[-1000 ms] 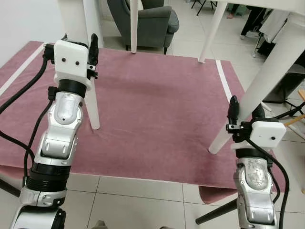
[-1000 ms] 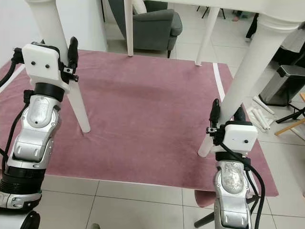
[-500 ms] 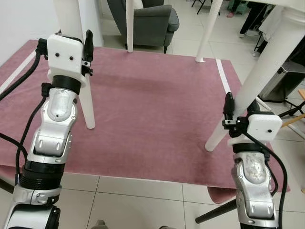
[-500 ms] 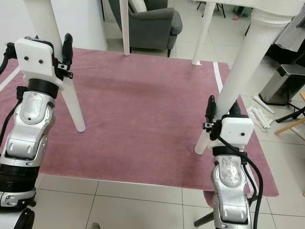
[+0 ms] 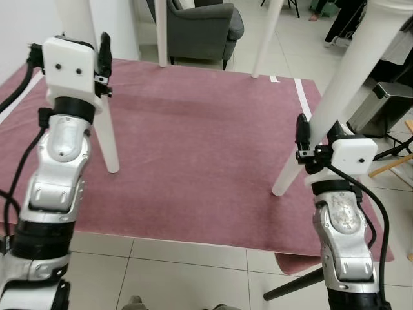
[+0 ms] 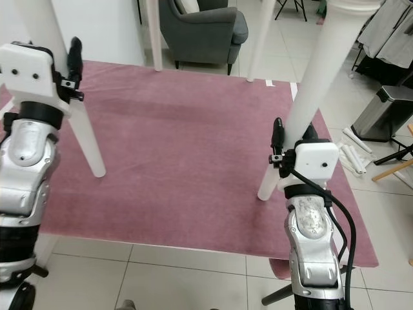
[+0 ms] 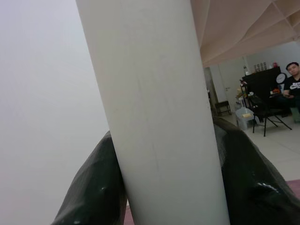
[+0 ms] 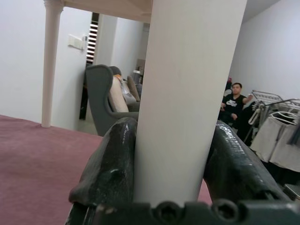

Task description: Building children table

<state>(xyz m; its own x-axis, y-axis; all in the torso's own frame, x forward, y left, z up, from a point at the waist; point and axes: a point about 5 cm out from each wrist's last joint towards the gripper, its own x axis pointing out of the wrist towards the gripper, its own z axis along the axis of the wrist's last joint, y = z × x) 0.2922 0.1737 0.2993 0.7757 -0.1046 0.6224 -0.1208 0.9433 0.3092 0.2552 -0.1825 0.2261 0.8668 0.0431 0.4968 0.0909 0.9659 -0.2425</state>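
Observation:
A white children's table stands over a pink rug [image 5: 193,129], with its four round legs in view. My left gripper [image 5: 84,42] is shut on the near left leg [image 5: 106,135], high up; in the left wrist view the leg [image 7: 154,117] sits tight between both black fingers [image 7: 93,187]. My right gripper [image 5: 319,129] is shut on the slanting near right leg [image 5: 348,77], around its middle; the right wrist view shows that leg [image 8: 187,93] clamped between the fingers [image 8: 112,159]. The two far legs [image 5: 160,32] [image 5: 264,39] stand at the rug's far edge.
A grey armchair [image 5: 200,26] stands beyond the rug. A metal bin [image 5: 387,106] and a wooden bar [image 5: 390,168] are at the right. A black stand leg [image 5: 290,287] lies on the tiles near my right arm. A seated person [image 8: 232,108] is in the background beside a clothes rack [image 8: 276,126].
Both arms and all four table legs have shifted to my left and slightly away across the rug. Both grips are unchanged.

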